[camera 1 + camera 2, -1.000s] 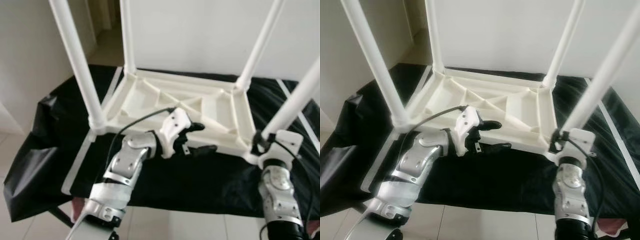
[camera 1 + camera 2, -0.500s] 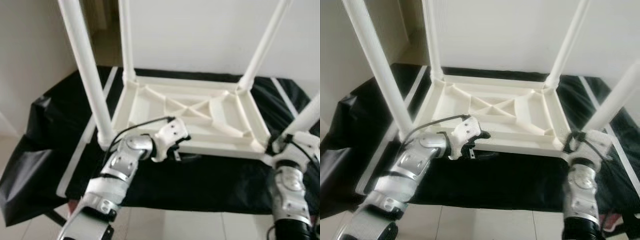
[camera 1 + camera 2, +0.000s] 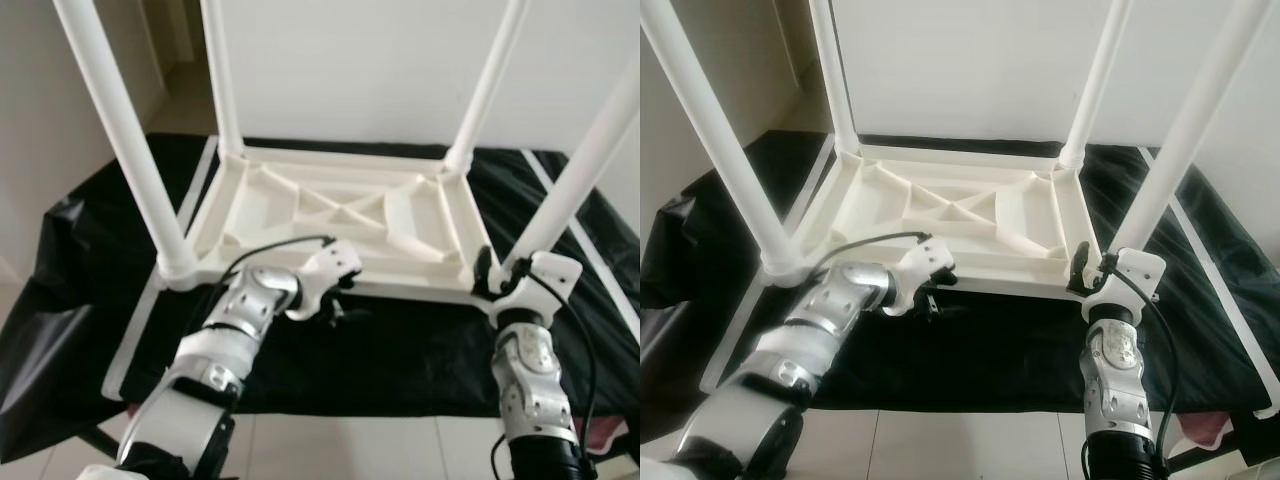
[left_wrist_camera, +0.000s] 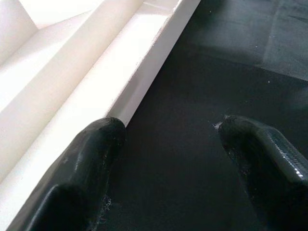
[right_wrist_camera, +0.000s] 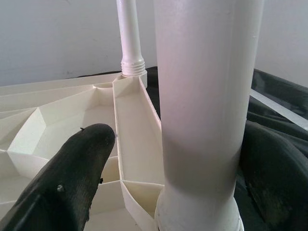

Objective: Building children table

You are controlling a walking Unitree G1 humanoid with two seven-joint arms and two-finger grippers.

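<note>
Table top (image 3: 330, 215) lies inverted; right hand (image 5: 168, 178) straddles near leg (image 5: 204, 96).

Head stereo pair looks forward-down, sharing upturned table (image 3: 335, 215) beyond both end effectors. Left wrist close along table rim (image 4: 120, 72); right wrist close up on near-right leg (image 5: 204, 96).

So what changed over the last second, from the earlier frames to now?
The left pincer drew back from over the upturned table top to its near edge; one finger now touches that rim, open over the black cloth. The right pincer stayed around the near right leg. All four legs remain upright; the head camera shifted.
</note>
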